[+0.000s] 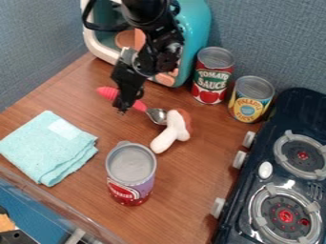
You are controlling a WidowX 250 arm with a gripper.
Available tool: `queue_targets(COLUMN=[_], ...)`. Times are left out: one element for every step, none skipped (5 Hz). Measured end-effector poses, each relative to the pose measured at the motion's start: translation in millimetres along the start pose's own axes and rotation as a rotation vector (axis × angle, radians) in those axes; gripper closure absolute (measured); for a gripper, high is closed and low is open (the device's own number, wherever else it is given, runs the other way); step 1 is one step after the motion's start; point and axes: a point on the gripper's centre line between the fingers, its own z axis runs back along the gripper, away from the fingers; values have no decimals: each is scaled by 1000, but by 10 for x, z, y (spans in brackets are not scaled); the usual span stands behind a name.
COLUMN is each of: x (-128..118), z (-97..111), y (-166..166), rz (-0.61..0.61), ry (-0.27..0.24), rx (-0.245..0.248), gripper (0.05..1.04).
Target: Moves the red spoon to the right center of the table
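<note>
Spoon (140, 106), red-handled with a silver metal bowl, lies on the brown wooden surface (83, 95), and right over its handle hangs the black two-finger end effector (125, 106)! Is it spread, pressed together or pinching that handle? Can't tell from this angle. The handle pokes out to the left of the end effector, the bowl points off to its right, slightly toward the camera.

Just beyond that bowl, to the right of the end effector, sits a toy mushroom with a brown cap and white stem (170, 134). Over to the left and nearer the camera, there's a folded light-teal cloth (47, 150). Straight toward the camera from the end effector stands a red and purple can with a grey top (130, 171).

Behind the end effector, a rounded teal box with a cream rim (194, 24). Off to its right, two more upright cans side by side: a red one (211, 78), then a yellow one (251, 101). And well apart on the right, the dark toy stove (255, 178) with round grey burners!
</note>
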Motion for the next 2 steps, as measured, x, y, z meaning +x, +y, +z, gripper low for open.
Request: queue_targets(x=[-62, -142], z=[-6, 14], y=[118, 182], rz=[-8, -28], ry=[13, 29], rx=[29, 38], gripper=[685, 685])
